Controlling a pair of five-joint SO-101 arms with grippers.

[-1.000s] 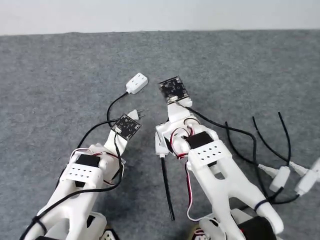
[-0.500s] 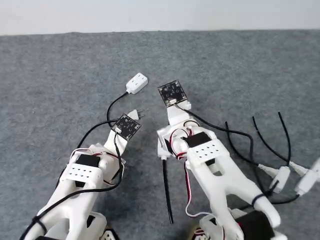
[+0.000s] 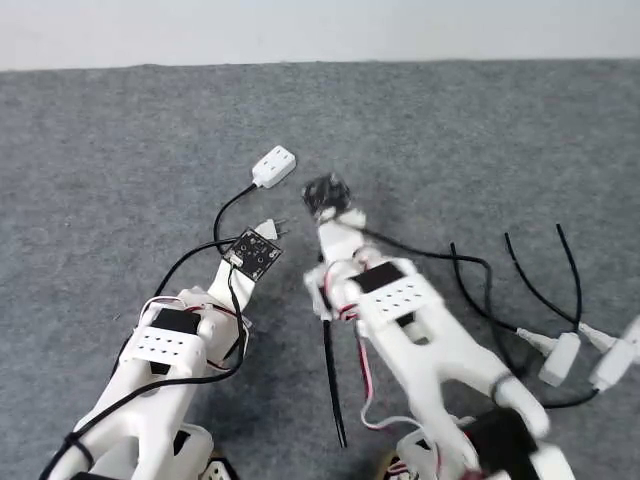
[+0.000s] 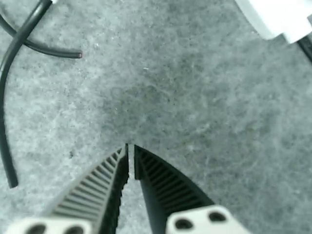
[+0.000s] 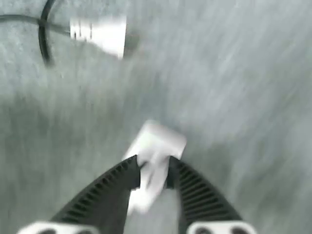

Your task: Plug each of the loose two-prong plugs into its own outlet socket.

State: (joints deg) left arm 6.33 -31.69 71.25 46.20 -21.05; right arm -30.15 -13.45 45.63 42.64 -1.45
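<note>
A white outlet socket on a black cable lies on the grey carpet, with a loose two-prong plug just below it. My right gripper is opening around another white outlet socket. It sits to the right of the first socket, under the blurred wrist board. A white connector on a black cable lies ahead of it. My left gripper is shut on nothing, just above bare carpet by the loose plug. A white piece lies near it.
Two more white connectors with black cables lie at the right edge. A straight black cable runs between the arms. Loose cable ends lie near the left gripper. The far carpet is open up to the pale wall.
The right arm has come down a little, carrying the white socket with it. The left arm has kept still.
</note>
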